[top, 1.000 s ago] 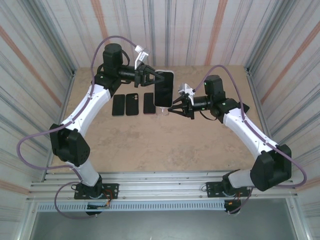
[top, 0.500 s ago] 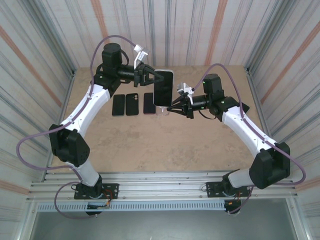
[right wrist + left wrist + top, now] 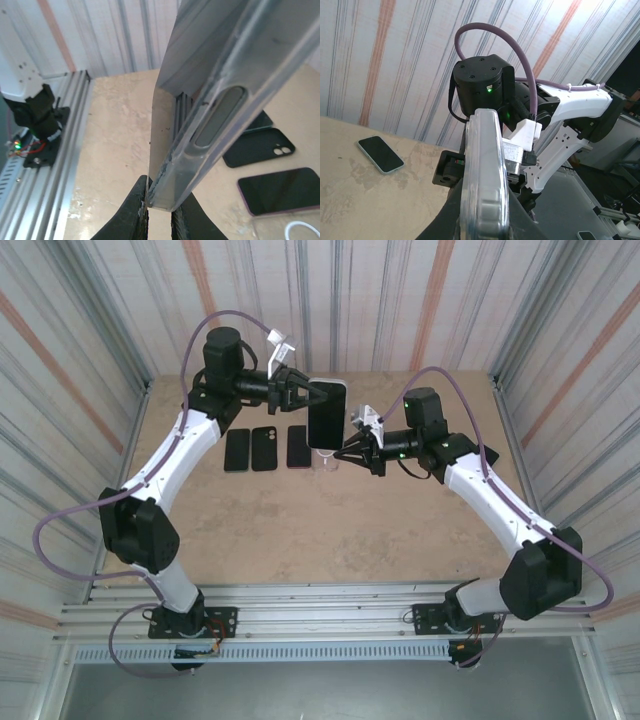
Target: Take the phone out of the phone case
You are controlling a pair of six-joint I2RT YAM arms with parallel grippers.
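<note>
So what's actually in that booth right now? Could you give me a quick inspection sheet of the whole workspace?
Surface: tan, mottled table.
Job's things: cased phone, a phone in a clear case, held up off the table between the two arms.
Clutter: three dark phones or cases in a row at the far side; a clear case with a white ring next to them.
Grippers: left gripper shut on the cased phone's side; right gripper pinching its lower corner.
Cables: purple cable looped along each arm, off the table.
Surroundings: striped metal walls on three sides; aluminium rail under the arm bases.
</note>
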